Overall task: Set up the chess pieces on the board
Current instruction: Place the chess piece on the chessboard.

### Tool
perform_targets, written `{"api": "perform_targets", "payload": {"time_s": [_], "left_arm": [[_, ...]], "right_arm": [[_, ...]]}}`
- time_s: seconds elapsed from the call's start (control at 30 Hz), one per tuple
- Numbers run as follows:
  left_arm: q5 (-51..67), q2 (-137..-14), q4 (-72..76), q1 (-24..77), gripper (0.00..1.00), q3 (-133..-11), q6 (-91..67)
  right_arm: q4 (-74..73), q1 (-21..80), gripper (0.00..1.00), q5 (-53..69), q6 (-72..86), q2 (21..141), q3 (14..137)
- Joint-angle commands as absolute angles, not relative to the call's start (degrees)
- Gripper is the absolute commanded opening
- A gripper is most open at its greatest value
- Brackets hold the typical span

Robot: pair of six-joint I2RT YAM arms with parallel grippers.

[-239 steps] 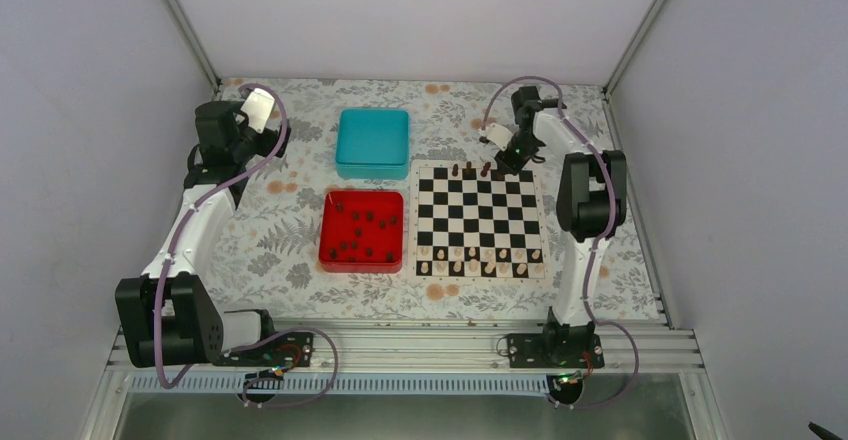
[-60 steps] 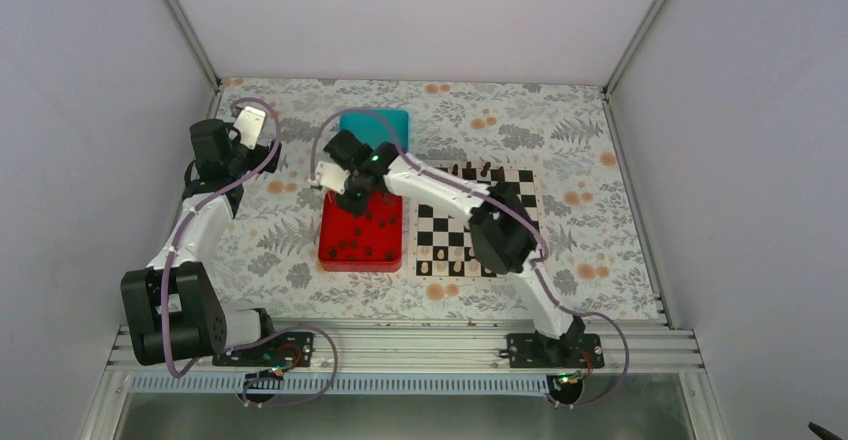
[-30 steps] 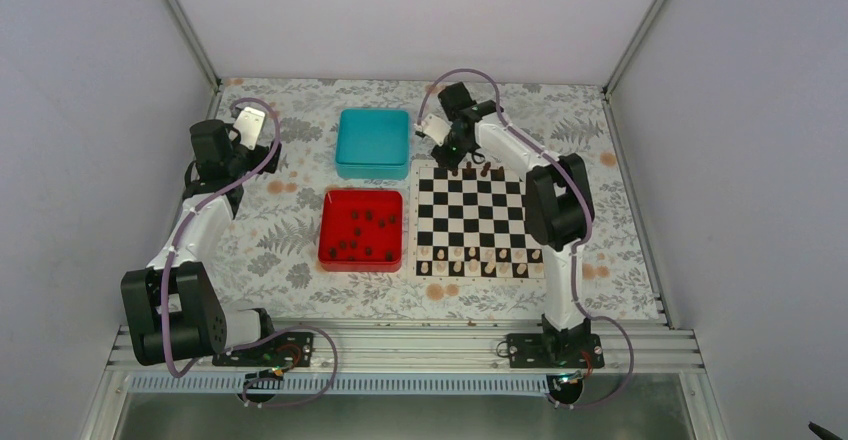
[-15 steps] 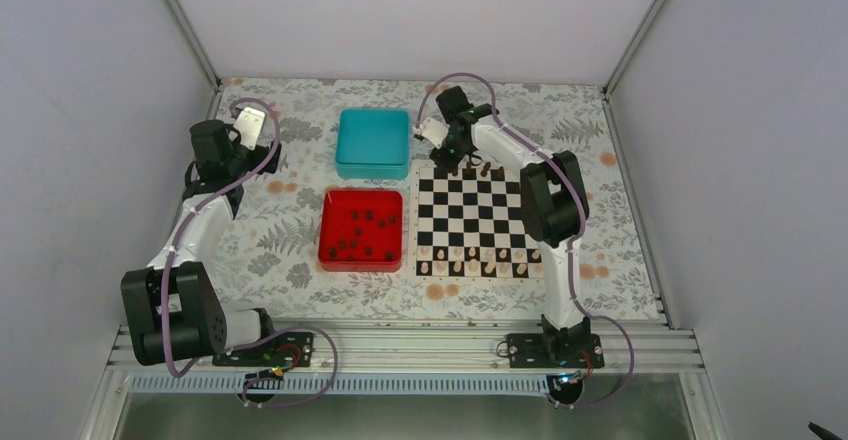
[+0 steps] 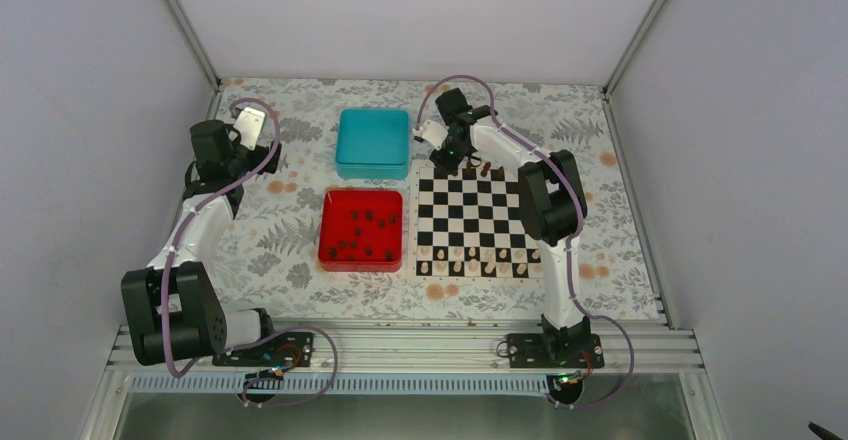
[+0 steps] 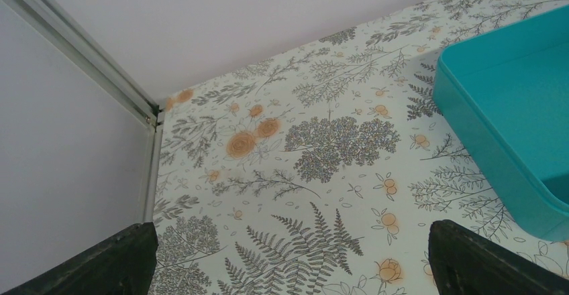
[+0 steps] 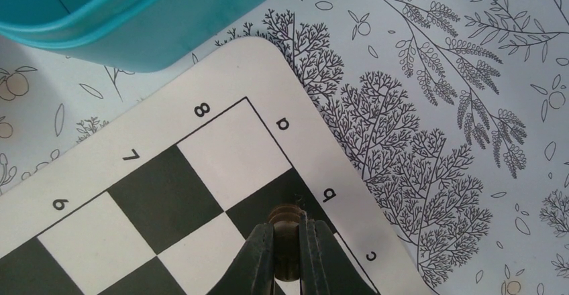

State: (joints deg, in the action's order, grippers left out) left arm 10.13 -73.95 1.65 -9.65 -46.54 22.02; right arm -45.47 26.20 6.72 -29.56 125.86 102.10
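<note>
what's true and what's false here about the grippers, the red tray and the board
The right gripper is shut on a dark chess piece. True.
That piece hangs over the middle of the board. False: it is over a far corner, near the teal box.
The left gripper is open and holds nothing. True.
The red tray is empty. False: dark pieces lie in it.
The pale pieces stand along the board's far edge. False: they line its near edge.
</note>
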Motion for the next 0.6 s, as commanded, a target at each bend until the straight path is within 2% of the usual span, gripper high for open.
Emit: {"api": "perform_targets", "payload": {"time_s": [0.0,0.57], "left_arm": [[11.2,-73.6,3.5,-10.1,1.0,-45.7,21.8],[11.3,-73.7,3.7,-10.2,1.0,-45.6,21.8]], "right_arm": [[-44.6,26.4,0.04,5.9,-30.3,127.0,101.3],[-44.1,26.4,0.05,6.0,-30.3,127.9,100.3]]}}
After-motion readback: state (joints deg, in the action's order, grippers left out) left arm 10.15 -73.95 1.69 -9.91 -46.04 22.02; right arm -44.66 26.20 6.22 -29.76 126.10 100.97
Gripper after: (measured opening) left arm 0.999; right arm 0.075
